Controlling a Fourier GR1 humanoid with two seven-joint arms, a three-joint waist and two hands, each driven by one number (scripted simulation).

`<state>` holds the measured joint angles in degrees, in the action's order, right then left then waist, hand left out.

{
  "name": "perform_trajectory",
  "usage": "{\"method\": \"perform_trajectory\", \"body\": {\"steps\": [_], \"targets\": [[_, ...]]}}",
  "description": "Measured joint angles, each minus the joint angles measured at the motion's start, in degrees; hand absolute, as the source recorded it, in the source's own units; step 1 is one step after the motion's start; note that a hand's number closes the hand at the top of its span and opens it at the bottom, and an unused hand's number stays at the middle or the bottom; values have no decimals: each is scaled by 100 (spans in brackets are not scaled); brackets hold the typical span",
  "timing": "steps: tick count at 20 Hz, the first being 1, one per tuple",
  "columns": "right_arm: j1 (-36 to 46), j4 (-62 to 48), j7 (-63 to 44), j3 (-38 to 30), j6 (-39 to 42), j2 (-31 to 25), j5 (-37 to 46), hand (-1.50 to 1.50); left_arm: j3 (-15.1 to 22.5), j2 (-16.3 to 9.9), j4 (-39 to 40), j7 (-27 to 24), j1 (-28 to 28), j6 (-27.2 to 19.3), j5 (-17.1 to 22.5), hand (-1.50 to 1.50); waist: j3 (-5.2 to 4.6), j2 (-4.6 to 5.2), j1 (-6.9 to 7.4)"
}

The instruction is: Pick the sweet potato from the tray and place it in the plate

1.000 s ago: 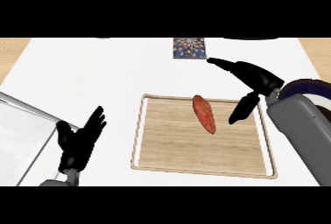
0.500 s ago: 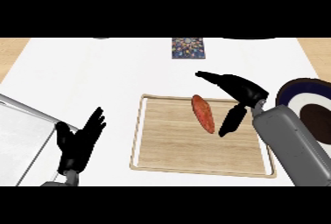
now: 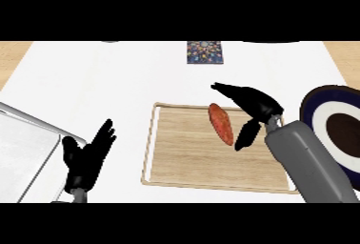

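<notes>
An orange-red sweet potato [image 3: 221, 123] lies lengthwise on the wooden tray [image 3: 183, 157], near its upper middle part. My right hand [image 3: 255, 104] hovers just right of it, open, fingers stretched toward the potato's far end and thumb hanging down beside its near end, without closing on it. The dark blue plate [image 3: 318, 114] with a white ring and dark centre sits at the right edge, partly hidden by my right forearm. My left hand [image 3: 87, 157] rests open at the lower left, fingers up.
A pale metal tray-like slab [image 3: 21, 152] lies at the left edge. A small patterned card [image 3: 206, 52] lies at the back of the white counter. Wooden surfaces show at the far corners.
My right hand has moved left from the plate side toward the sweet potato, uncovering more of the plate. The left hand and the potato have stayed still.
</notes>
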<state>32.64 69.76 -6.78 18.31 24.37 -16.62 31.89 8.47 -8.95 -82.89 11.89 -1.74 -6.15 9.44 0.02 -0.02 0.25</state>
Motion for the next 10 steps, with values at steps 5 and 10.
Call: {"method": "perform_trajectory", "body": {"steps": [5, 10], "targets": [[127, -500, 136, -79, -174, 351, 469, -150, -102, 70, 52, 94, 108, 51, -70, 0, 0, 3, 7], [179, -931, 396, -150, -222, 536, 831, -150, -254, 57, 68, 23, 78, 221, -63, 0, 0, 5, 9]]}}
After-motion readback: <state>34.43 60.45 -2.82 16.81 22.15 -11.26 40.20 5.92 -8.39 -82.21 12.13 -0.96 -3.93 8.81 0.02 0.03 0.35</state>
